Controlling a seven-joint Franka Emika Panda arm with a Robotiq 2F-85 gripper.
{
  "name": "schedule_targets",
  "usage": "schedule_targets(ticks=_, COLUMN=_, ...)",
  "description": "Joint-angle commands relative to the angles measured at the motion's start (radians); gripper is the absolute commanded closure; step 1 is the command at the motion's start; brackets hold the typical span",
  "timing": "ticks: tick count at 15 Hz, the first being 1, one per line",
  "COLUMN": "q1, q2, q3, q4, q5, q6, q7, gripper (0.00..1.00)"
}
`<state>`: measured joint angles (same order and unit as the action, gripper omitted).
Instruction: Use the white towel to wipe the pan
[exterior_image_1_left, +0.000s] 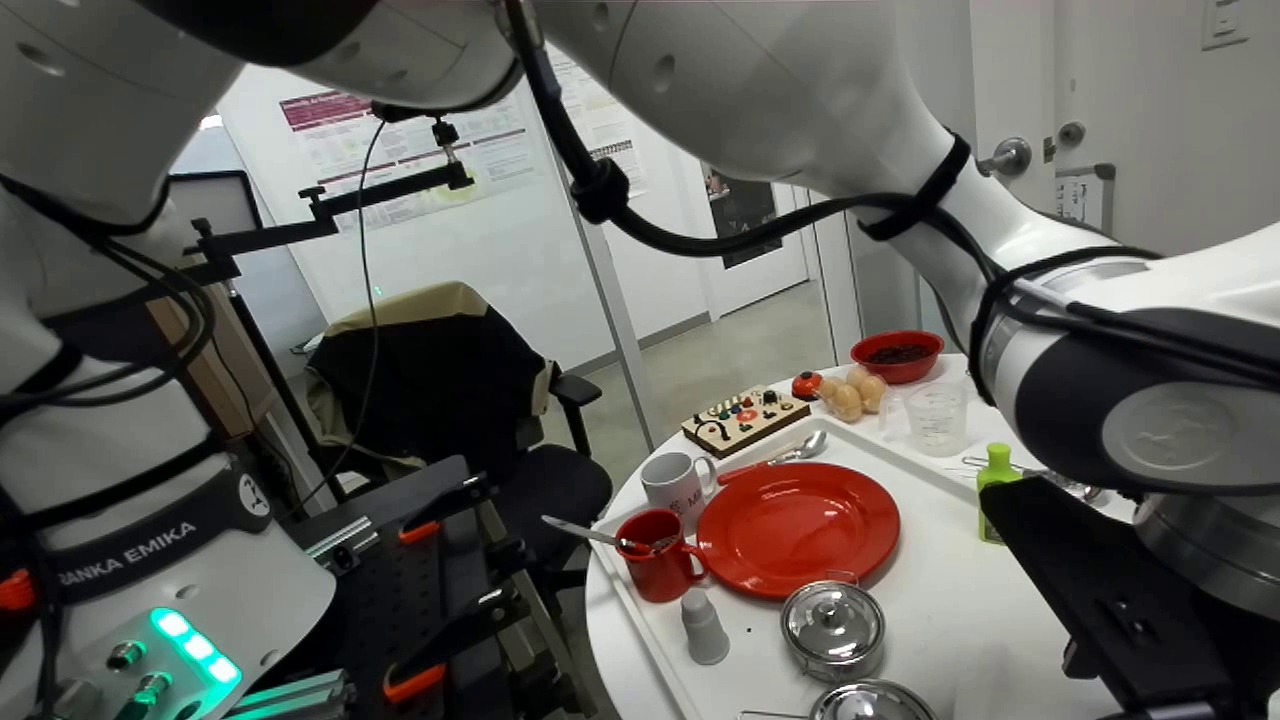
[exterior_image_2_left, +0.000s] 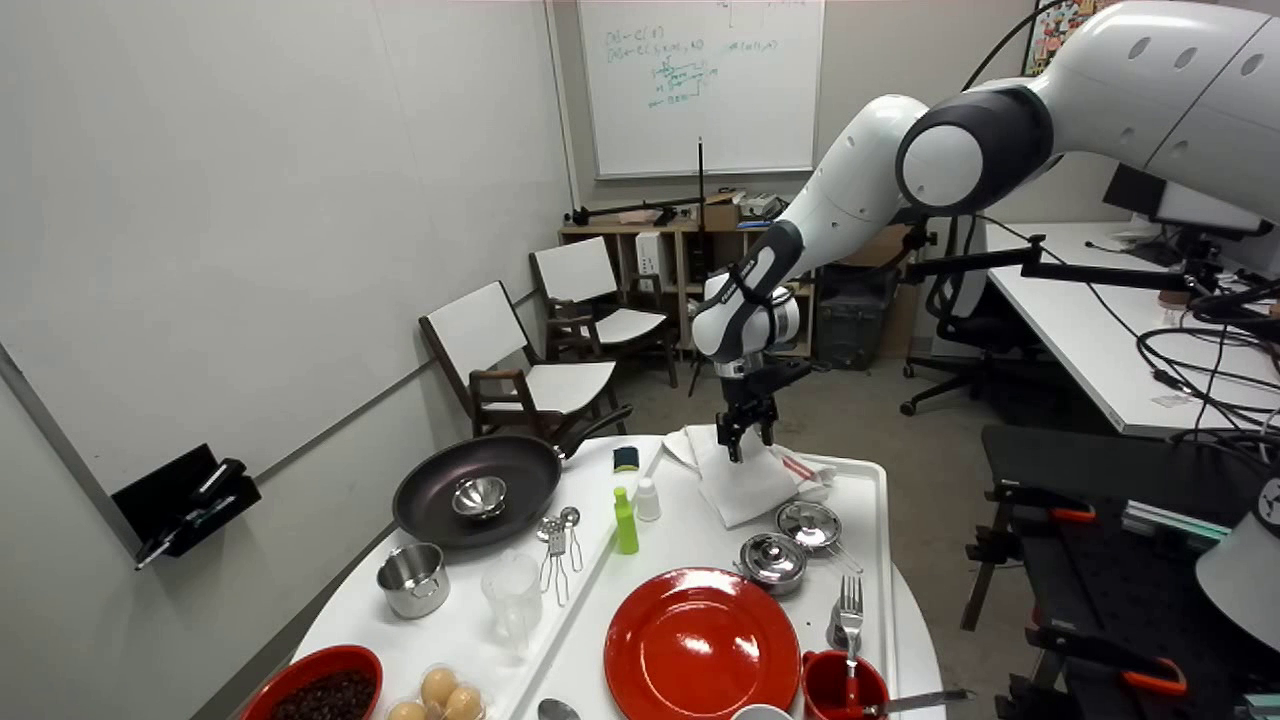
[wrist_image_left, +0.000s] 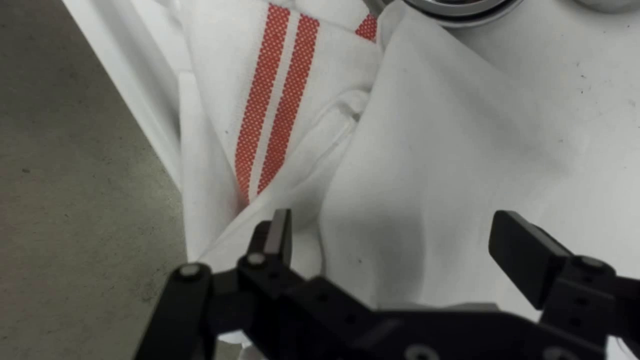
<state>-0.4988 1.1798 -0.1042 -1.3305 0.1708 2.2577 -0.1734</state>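
The white towel (exterior_image_2_left: 740, 488) lies crumpled on the far end of the white tray in an exterior view. In the wrist view the towel (wrist_image_left: 395, 165) shows folds and two red stripes. My gripper (exterior_image_2_left: 752, 447) points down over the towel. In the wrist view the gripper (wrist_image_left: 392, 225) is open, with towel between and below its fingers and nothing clamped. I cannot tell whether the fingertips touch the cloth. The dark pan (exterior_image_2_left: 425, 492) sits on the table beside the tray, handle pointing away, with a small metal bowl (exterior_image_2_left: 480, 497) inside it.
Two lidded metal pots (exterior_image_2_left: 772, 562) stand near the towel. A green bottle (exterior_image_2_left: 626, 522), white shaker (exterior_image_2_left: 648, 500) and sponge (exterior_image_2_left: 625, 459) lie between towel and pan. A red plate (exterior_image_2_left: 700, 645), red mug (exterior_image_1_left: 660, 570) and metal utensils (exterior_image_2_left: 557, 545) are nearby. The tray rim (exterior_image_2_left: 880, 520) is raised.
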Motion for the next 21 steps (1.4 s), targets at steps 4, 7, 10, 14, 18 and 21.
schedule_targets(ticks=4, q1=0.002, q2=0.065, q3=-0.012, q4=0.062, q5=-0.008, q6=-0.007, q7=0.020, gripper=0.00)
schedule_targets(ticks=7, q1=0.000, q2=0.114, q3=-0.027, q4=0.099, q5=-0.014, q6=-0.008, q7=0.031, gripper=0.00)
schedule_targets(ticks=10, q1=-0.004, q2=0.154, q3=-0.039, q4=0.138, q5=-0.015, q6=-0.001, q7=0.042, gripper=0.00)
schedule_targets(ticks=14, q1=-0.003, q2=0.178, q3=-0.041, q4=0.161, q5=-0.018, q6=0.030, q7=0.039, gripper=0.34)
schedule_targets(ticks=18, q1=0.014, q2=0.156, q3=-0.047, q4=0.125, q5=-0.012, q6=0.085, q7=0.020, gripper=0.63)
schedule_targets(ticks=21, q1=0.022, q2=0.123, q3=-0.046, q4=0.069, q5=-0.014, q6=0.166, q7=-0.002, gripper=0.84)
